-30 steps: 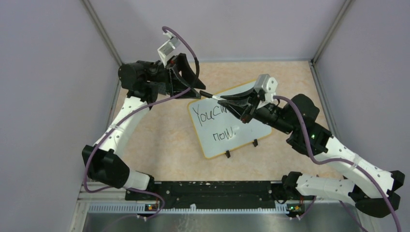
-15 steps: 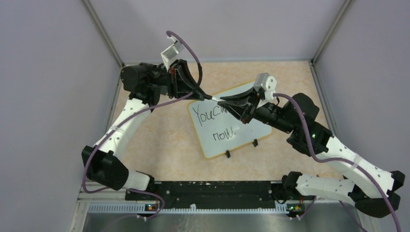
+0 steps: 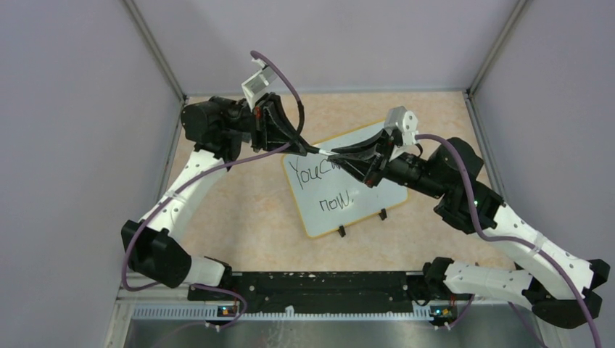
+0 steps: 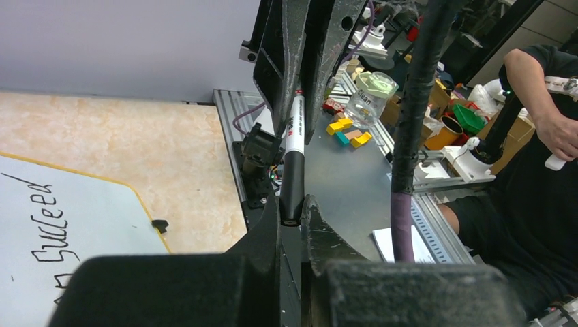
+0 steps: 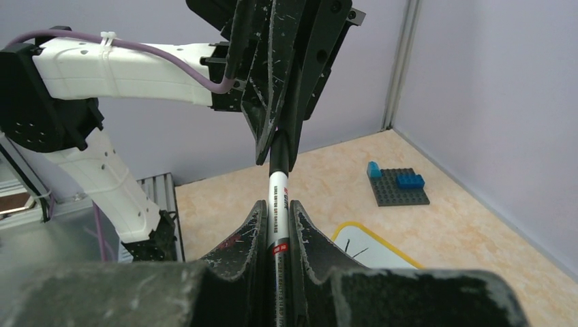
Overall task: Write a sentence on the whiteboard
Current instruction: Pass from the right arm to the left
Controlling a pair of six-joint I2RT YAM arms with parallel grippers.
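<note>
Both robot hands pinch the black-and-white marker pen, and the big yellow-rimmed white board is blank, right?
Not blank: the top external view shows black handwritten words on the big yellow-rimmed white board. The left gripper and right gripper do both pinch the black-and-white marker pen.

Sentence [image 3: 313,172] partly behind right tool [image 3: 331,153]

Dark plate [image 5: 399,195]; blue blocks [image 5: 409,180] atop

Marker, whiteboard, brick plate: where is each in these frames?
marker [image 5: 278,204]: right wrist view, white barrel.
whiteboard [image 3: 373,199]: top view, bare white face.
brick plate [image 5: 399,195]: right wrist view, dark base.
</note>
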